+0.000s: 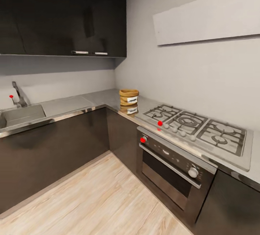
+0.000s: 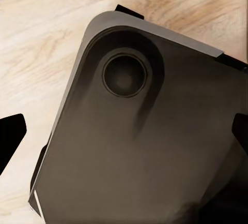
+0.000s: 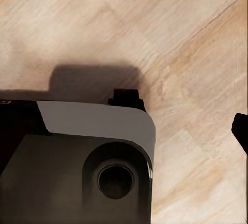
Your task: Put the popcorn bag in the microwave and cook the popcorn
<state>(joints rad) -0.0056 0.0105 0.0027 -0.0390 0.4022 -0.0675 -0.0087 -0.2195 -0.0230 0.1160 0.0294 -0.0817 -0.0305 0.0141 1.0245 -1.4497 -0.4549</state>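
Observation:
The popcorn bag (image 1: 129, 97), a small orange-brown sack with a rolled rim and white label, stands upright on the glossy grey countertop (image 1: 104, 98) near the corner, just left of the steel gas hob (image 1: 196, 124). Its reflection shows on the worktop. The microwave is out of view, but the popcorn bag is in plain view. In the left wrist view my left gripper (image 2: 124, 136) hangs open over the robot's dark base (image 2: 144, 146), its fingertips (image 2: 11, 135) far apart. My right gripper (image 3: 124, 131) also points down at the wooden floor, with one fingertip (image 3: 241, 130) at the frame's edge.
A black oven (image 1: 173, 170) with a white knob sits under the hob. A steel sink (image 1: 21, 115) and tap (image 1: 18, 95) lie along the left counter. Black cabinets (image 1: 61, 14) hang above and a white hood (image 1: 209, 14) tops the hob. Wooden floor (image 1: 101, 199) stretches ahead.

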